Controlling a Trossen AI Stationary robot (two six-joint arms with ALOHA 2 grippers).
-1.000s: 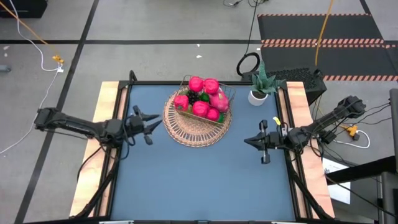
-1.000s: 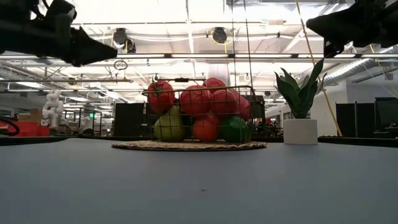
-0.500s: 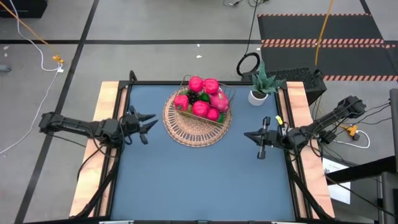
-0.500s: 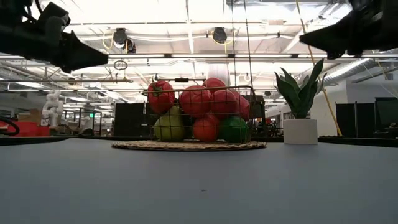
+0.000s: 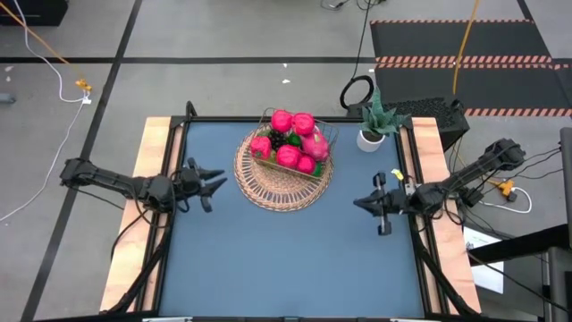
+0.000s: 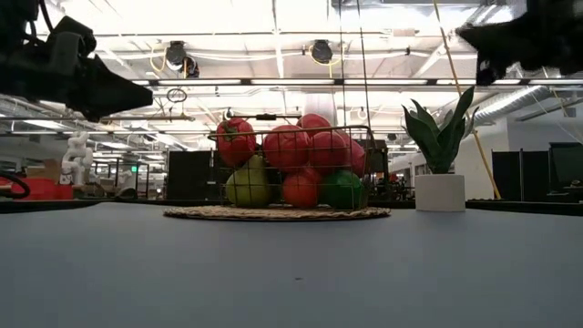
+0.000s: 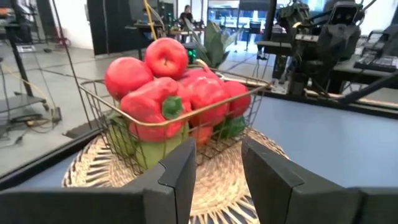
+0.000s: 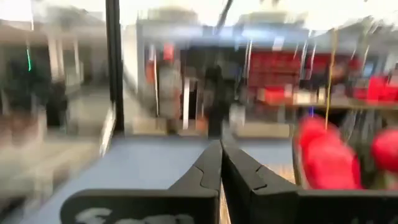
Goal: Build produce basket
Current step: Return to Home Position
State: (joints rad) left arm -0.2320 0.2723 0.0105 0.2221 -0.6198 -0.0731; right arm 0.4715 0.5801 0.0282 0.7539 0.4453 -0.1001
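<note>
The wire basket lies on a round woven mat at the table's far middle. Its thin wire frame (image 7: 93,93) holds the produce (image 5: 290,148): red round ones and a red pepper on top, green ones and dark grapes below. It also shows in the low view (image 6: 291,164). My left gripper (image 5: 217,177) hovers open and empty left of the basket, pointing at it (image 7: 219,168). My right gripper (image 5: 357,204) hovers shut and empty to the basket's right, nearer the table's right edge (image 8: 221,158).
A green plant in a white pot (image 5: 370,137) stands at the far right corner, behind my right gripper. The blue table top (image 5: 286,259) stretches from the basket to the near edge. Wooden rails (image 5: 147,179) run along the table's left and right sides.
My left gripper has drawn back toward the table's left edge, away from the basket, staying open. My right gripper has swung a little toward the far edge and back, ending slightly nearer the right edge. The basket and produce have kept still.
</note>
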